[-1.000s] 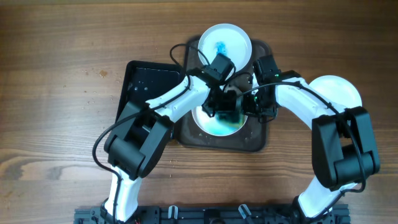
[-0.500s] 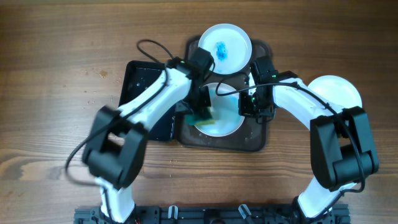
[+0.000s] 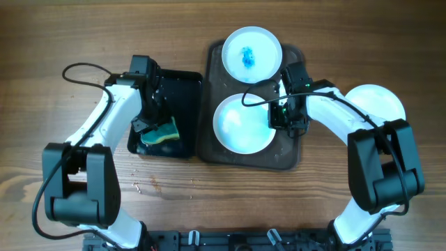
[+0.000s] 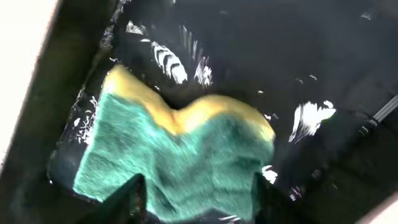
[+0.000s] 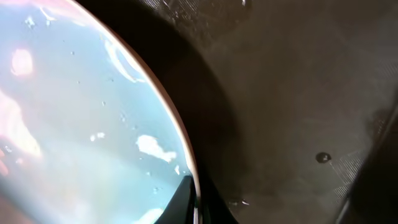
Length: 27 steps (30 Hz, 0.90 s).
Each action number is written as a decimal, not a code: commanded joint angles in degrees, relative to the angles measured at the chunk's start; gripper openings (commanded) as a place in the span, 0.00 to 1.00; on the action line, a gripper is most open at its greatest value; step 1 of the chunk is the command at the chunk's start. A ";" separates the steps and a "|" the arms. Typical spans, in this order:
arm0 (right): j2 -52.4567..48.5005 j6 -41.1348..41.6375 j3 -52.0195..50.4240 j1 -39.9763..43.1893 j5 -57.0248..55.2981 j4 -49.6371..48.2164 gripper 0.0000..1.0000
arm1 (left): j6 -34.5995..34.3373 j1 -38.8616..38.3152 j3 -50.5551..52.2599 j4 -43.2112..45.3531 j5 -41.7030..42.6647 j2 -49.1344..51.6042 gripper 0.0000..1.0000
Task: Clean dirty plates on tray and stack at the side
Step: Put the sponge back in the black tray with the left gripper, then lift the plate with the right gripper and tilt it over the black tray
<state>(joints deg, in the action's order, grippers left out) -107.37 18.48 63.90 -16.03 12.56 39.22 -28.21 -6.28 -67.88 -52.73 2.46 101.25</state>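
Observation:
A dark brown tray (image 3: 286, 157) holds two white plates. The far plate (image 3: 251, 54) has a blue smear. The near plate (image 3: 240, 125) looks wiped, with a wet sheen, and also shows in the right wrist view (image 5: 74, 112). My right gripper (image 3: 275, 117) is shut on the near plate's right rim; the fingers pinch the edge (image 5: 194, 196). My left gripper (image 3: 155, 125) is opening over a green and yellow sponge (image 3: 162, 132) inside the black basin (image 3: 185, 84). In the left wrist view the sponge (image 4: 186, 149) lies loose below the fingers (image 4: 196, 186).
A clean white plate (image 3: 380, 101) lies on the wooden table to the right of the tray. The black basin stands right against the tray's left edge, its wet floor visible in the left wrist view (image 4: 280, 50). The brown tray's floor is wet (image 5: 298, 93).
My left gripper has carried the sponge off the near plate, leftward into the black basin. The near plate now shows uncovered. The right gripper has stayed on the rim.

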 commanded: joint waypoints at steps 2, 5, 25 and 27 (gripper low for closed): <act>5.35 -4.02 5.42 0.11 -5.38 8.74 0.04 | 2.51 0.61 -5.05 -3.32 3.30 -9.18 0.63; 8.79 -6.91 12.44 -0.17 -5.35 15.13 0.04 | 2.23 3.17 -7.43 -5.40 3.30 -18.14 0.77; 1.40 -22.53 25.05 -32.54 -48.78 -22.60 0.04 | 0.59 11.54 -7.72 -9.55 4.57 -40.72 1.00; 1.40 -26.53 25.05 -34.34 -54.31 -23.98 0.04 | 0.61 11.54 -7.72 -9.57 4.57 -40.70 1.00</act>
<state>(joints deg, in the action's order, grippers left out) -105.75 2.04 87.64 -47.44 -29.52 16.97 -27.29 4.91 -74.87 -62.22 6.13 60.53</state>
